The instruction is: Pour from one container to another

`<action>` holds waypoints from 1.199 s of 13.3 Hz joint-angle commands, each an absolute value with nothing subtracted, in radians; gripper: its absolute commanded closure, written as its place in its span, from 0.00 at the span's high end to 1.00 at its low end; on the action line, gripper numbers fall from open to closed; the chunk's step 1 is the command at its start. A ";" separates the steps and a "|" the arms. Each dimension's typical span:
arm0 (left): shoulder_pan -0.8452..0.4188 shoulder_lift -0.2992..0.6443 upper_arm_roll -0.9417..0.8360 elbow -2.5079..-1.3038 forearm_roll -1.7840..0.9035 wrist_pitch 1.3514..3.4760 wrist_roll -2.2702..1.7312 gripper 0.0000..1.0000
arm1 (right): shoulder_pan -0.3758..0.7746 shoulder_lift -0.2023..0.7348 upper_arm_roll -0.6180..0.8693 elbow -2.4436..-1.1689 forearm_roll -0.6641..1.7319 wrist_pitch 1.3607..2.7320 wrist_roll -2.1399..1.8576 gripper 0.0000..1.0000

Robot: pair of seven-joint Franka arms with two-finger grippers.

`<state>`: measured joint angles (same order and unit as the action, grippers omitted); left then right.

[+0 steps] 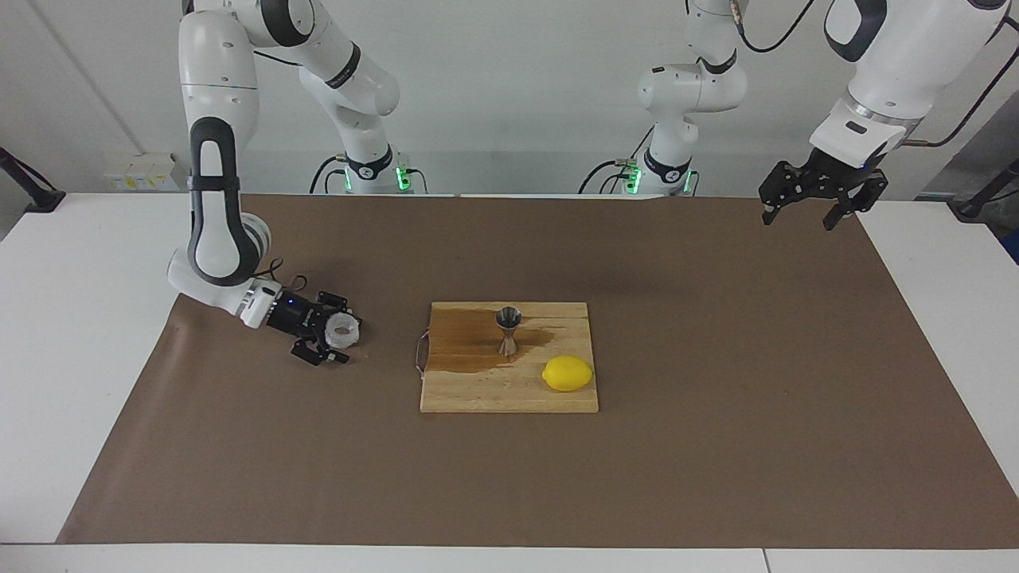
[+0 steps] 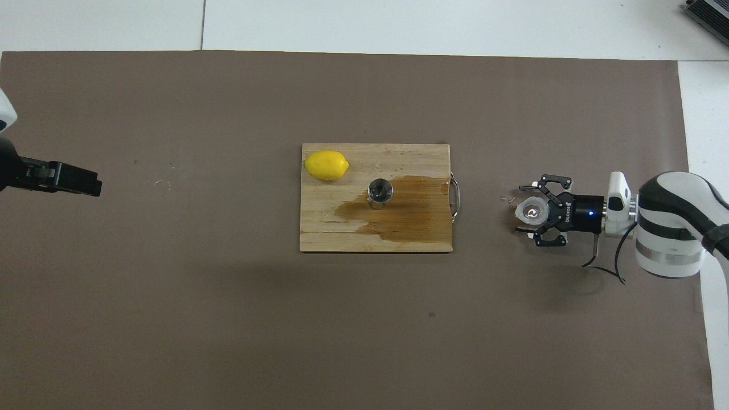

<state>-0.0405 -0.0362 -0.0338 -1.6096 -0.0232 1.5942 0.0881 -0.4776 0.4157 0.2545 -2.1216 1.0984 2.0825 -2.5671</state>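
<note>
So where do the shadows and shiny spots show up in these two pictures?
Facing view: the metal jigger gleams on the wooden board, beside a matte lemon; green lights glow at the arm bases. Overhead view: a broad soft shadow darkens the brown mat nearer the robots than the board; the wet stain looks dark, not glaring.
</note>
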 commanded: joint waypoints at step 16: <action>-0.028 -0.049 -0.043 -1.618 -0.008 1.582 0.097 1.00 | -0.715 0.399 0.244 -2.085 0.792 1.870 -2.464 1.00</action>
